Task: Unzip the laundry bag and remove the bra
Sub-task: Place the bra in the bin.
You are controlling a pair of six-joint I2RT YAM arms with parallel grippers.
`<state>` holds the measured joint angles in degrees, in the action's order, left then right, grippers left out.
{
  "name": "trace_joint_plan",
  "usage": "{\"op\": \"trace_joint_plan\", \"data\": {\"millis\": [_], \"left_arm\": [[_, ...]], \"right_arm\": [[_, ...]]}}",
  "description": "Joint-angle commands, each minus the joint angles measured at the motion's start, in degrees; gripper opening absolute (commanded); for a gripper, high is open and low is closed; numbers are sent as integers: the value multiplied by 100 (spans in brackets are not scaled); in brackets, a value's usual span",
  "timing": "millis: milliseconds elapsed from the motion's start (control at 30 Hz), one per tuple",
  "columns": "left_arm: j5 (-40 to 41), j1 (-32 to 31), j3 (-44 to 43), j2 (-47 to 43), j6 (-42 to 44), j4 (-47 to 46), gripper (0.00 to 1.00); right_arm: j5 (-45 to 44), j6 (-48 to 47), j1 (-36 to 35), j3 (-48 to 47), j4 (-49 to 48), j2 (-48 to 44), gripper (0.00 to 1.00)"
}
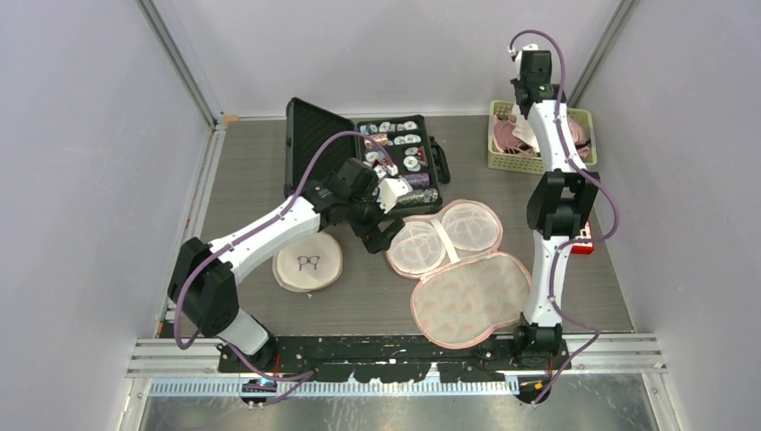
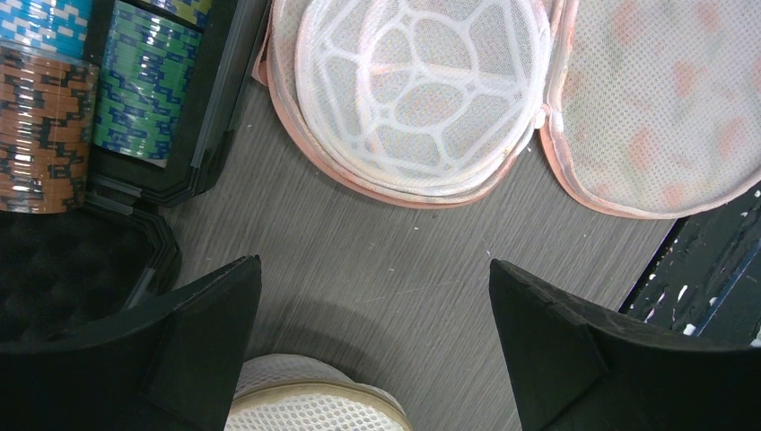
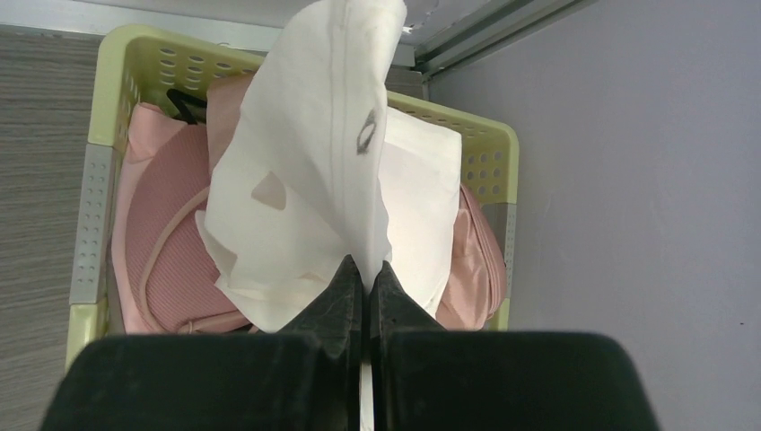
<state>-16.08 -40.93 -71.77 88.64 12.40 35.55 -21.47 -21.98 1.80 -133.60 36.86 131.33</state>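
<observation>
Two bag halves: the pink-edged mesh laundry bag [image 1: 471, 296] lies unzipped and spread flat, with its white plastic lattice frame [image 1: 446, 233] bare in the far half. No garment shows inside it.
Left gripper: the left gripper [image 2: 372, 269] hovers low just left of the bag, fingers spread wide with nothing between them. The bag's rim lies beyond its fingertips, not touching them.
Round pad: a round cream mesh pad [image 1: 308, 262] with a spectacles print lies further left of the bag.
Chip case: a black hard case [image 1: 314, 135] lies open behind the bag, holding stacked poker chips [image 1: 395, 153].
Basket: a yellow-green perforated plastic basket [image 3: 135, 54] stands far right of the bag and holds pink garments [image 3: 157, 233].
Right gripper: the right gripper [image 3: 366, 269] is over the basket, its fingers pressed together on a fold of the white fabric bra [image 3: 314, 153].
Bra and jaws: the fabric is pinched at the fingertips and drapes beyond them over the basket, well apart from the bag.
Step in hand: probably the release, since unzipping and removal look complete.
Good practice: lower until the cloth rests inside the rim, part the fingers fully, then lift straight up so no fold snags.
</observation>
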Motion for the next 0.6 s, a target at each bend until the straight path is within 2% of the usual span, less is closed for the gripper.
{"op": "trace_joint_plan", "data": {"millis": [0, 167, 333, 467, 567], "left_arm": [[-55, 75, 107, -298, -78, 12, 100], [2, 140, 134, -315, -78, -28, 100], [55, 230, 111, -263, -88, -21, 100], [4, 291, 94, -248, -89, -15, 100], [-25, 328, 84, -234, -86, 0, 100]], "right_arm": [[-453, -554, -179, 145, -804, 80, 0], [-946, -1573, -634, 602, -1603, 274, 1], [-1003, -1616, -792, 455, -1523, 478, 1], [-851, -1487, -858, 471, -1252, 513, 14], [-801, -1426, -862, 516, -1082, 572, 15]]}}
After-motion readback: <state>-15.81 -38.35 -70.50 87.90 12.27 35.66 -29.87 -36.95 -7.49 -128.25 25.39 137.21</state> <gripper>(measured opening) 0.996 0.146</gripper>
